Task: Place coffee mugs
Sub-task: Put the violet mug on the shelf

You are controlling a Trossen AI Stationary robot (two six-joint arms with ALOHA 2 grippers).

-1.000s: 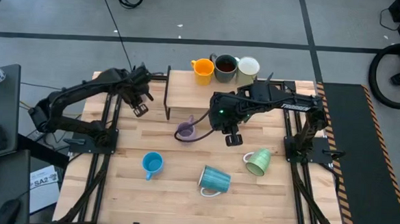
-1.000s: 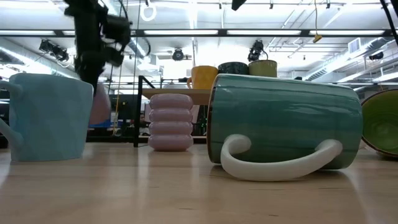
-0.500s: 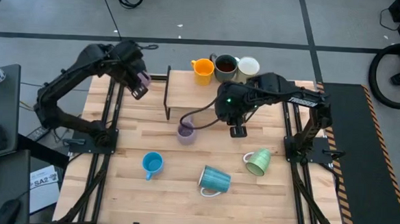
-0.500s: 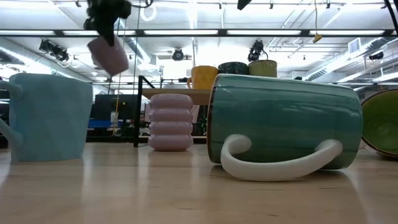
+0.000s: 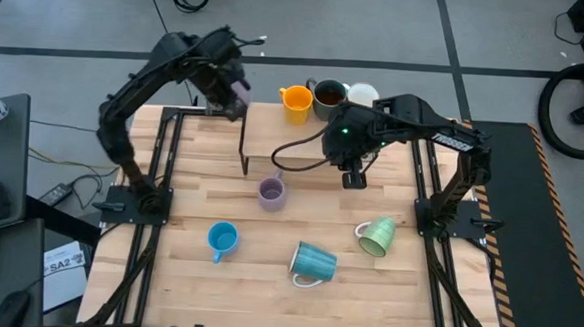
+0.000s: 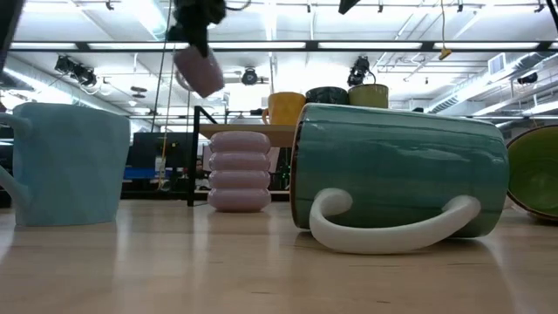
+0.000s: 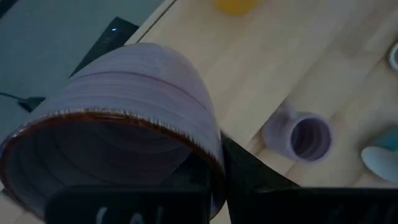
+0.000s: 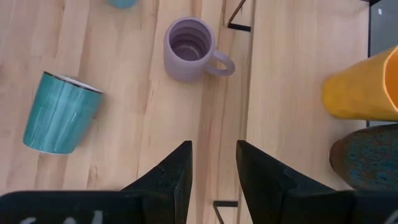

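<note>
My left gripper (image 5: 228,80) hangs high over the table's far left, shut on a lavender mug (image 6: 199,71) with a brown rim. A second, ribbed lavender mug (image 5: 271,190) stands upright on the table's middle. My right gripper (image 8: 213,150) hovers open above the table near the shelf (image 5: 274,133), with nothing between its fingers. An orange mug (image 5: 295,102), a dark grey-green mug (image 5: 328,97) and a cream mug (image 5: 364,95) stand on the shelf's far end. A blue mug (image 5: 223,240) stands upright. A teal mug (image 5: 312,263) and a pale green mug (image 5: 376,236) lie on their sides. My left gripper holds the lavender mug by its wall at the rim (image 7: 208,155), apparently with one finger inside the mouth and one finger (image 7: 249,171) outside. It comes at the mug from above. The mug hangs tilted below the fingers, lifted well clear of table and shelf.
The shelf is a low wooden board on black metal legs at the table's far middle, with bare board on its left part. Bare tabletop lies between the standing lavender mug and the near mugs. Black frame rails (image 5: 155,206) run along both table sides.
My left gripper has risen steeply with the lavender mug and swung toward the table's far edge and right, toward the shelf's left end; the mug stays tilted in the hold. My right gripper has drifted a little toward the far edge, still open.
</note>
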